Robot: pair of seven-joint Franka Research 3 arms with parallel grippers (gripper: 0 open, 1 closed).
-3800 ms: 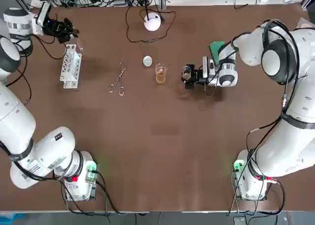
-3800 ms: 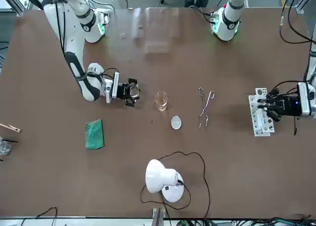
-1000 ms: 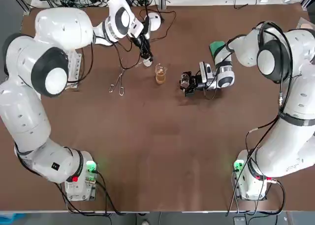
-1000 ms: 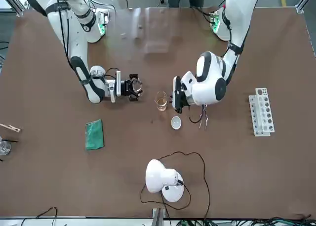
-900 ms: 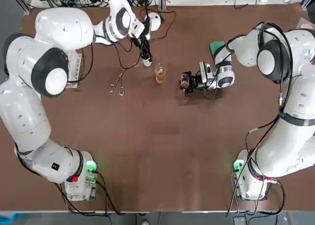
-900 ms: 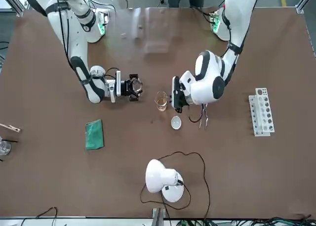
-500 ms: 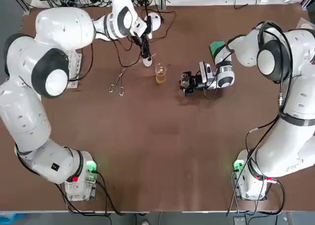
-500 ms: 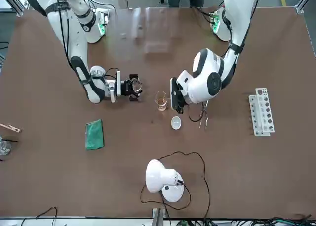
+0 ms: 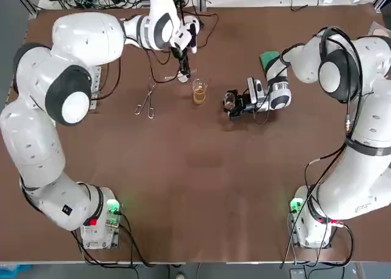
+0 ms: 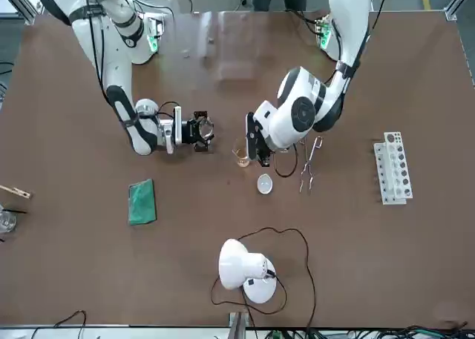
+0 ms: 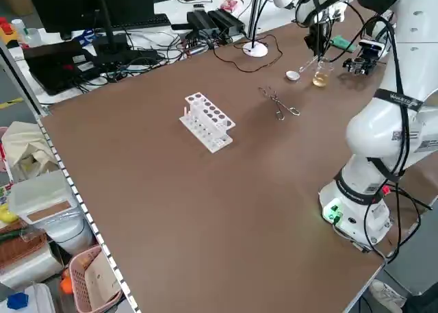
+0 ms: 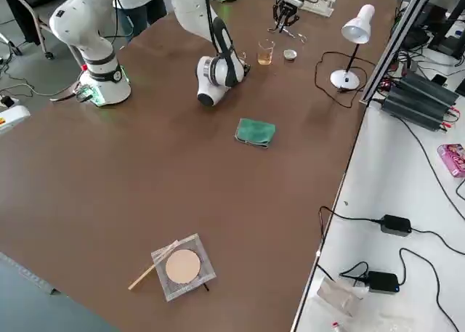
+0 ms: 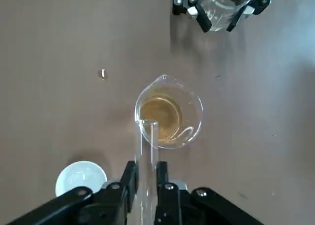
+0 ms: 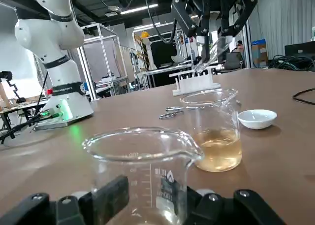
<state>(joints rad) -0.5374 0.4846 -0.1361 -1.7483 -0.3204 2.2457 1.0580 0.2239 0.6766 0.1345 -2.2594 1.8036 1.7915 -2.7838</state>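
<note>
My left gripper [image 9: 184, 61] is shut on a clear test tube [image 13: 147, 139], held with its mouth over the rim of a small beaker of amber liquid [image 9: 199, 92]. From the right wrist view the test tube [image 14: 212, 51] hangs tilted above that beaker [image 14: 215, 131]. Close to the beaker's right, my right gripper [image 9: 236, 102] lies low on the table, shut on an empty glass beaker [image 14: 142, 168]. A small white dish [image 9: 182, 77] sits just behind the amber beaker, under the left gripper.
Metal tongs [image 9: 146, 99] lie left of the beaker. A white test tube rack [image 10: 392, 168] stands at the robot's far left. A white desk lamp [image 10: 245, 268] with its cable is at the back, and a green cloth [image 10: 142, 201] behind the right gripper.
My left arm came from the rack to the middle and, over the last second, carried the tube to the amber beaker's rim. The right gripper edged closer.
</note>
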